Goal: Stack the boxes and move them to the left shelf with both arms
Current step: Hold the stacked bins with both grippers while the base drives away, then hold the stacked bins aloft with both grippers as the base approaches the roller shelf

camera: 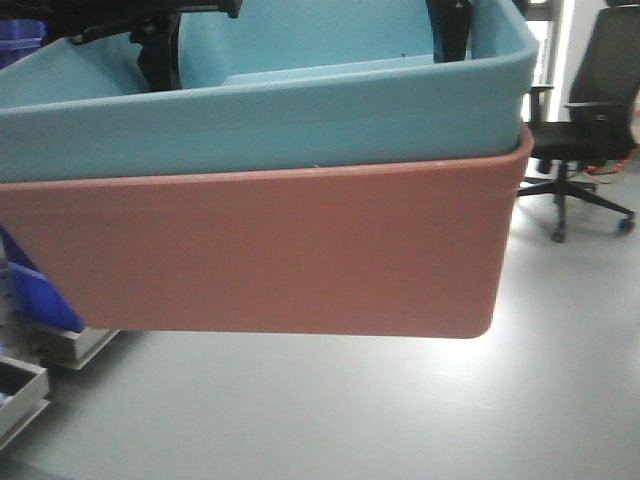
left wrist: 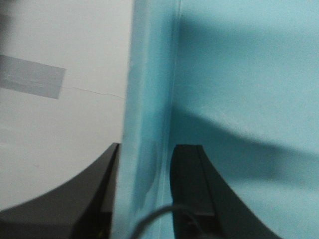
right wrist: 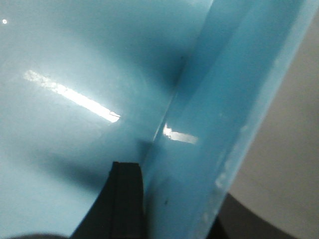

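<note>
**A:** Filling most of the front view, is that the stack?

**B:** Yes. The light blue tub [camera: 300, 130] sits nested inside the salmon pink tub [camera: 280, 250], with its rim above the pink one's. Grey floor [camera: 400, 410] shows below the pink tub's bottom edge.

**A:** And the claws?

**B:** The left gripper [left wrist: 149, 149] is clamped on the blue tub's side wall, with one black finger [left wrist: 192, 189] inside and the other outside. The right gripper [right wrist: 177, 189] pinches the opposite wall the same way. Its inner finger is clear at lower centre, while the outer one is only a dark edge at lower right.

**A:** What's around it?

**B:** An office chair [camera: 600, 90] is at the upper right and a dark blue bin [camera: 40, 295] at the left edge. A strip of grey tape [left wrist: 30, 79] lies on the floor in the left wrist view.
</note>
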You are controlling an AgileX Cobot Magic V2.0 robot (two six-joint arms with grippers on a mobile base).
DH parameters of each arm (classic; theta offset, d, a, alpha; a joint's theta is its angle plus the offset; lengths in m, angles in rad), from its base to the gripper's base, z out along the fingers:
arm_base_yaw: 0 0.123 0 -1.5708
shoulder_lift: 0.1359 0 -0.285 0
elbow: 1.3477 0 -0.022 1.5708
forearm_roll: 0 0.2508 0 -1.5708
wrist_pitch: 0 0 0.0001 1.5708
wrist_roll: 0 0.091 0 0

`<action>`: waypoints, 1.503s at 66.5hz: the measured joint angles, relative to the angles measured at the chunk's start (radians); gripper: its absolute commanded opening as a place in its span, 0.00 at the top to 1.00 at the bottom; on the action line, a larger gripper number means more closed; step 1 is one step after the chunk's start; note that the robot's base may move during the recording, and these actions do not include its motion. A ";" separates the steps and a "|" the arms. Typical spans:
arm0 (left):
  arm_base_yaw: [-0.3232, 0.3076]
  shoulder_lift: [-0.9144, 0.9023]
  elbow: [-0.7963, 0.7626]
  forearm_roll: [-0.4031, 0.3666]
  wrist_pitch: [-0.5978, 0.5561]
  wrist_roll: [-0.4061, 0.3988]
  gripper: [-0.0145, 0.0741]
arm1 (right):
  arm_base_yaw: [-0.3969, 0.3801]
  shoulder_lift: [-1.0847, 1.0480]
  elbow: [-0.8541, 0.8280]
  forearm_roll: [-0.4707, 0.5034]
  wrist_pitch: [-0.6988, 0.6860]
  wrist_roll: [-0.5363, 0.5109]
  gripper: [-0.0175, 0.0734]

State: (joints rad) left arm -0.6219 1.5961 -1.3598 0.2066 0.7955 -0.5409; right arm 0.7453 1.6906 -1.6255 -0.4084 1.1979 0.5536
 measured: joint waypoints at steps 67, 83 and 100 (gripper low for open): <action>0.000 0.000 0.000 0.000 0.000 0.000 0.85 | 0.000 0.000 0.000 0.000 0.000 0.000 0.75; 0.000 0.000 0.000 0.000 0.000 0.000 0.85 | 0.000 0.000 0.000 0.000 0.000 0.000 0.75; 0.000 0.000 0.000 0.000 0.000 0.000 0.85 | 0.000 0.000 0.000 0.000 0.000 0.000 0.75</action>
State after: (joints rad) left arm -0.6219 1.5961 -1.3598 0.2066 0.7955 -0.5409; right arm 0.7453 1.6906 -1.6255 -0.4084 1.1979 0.5536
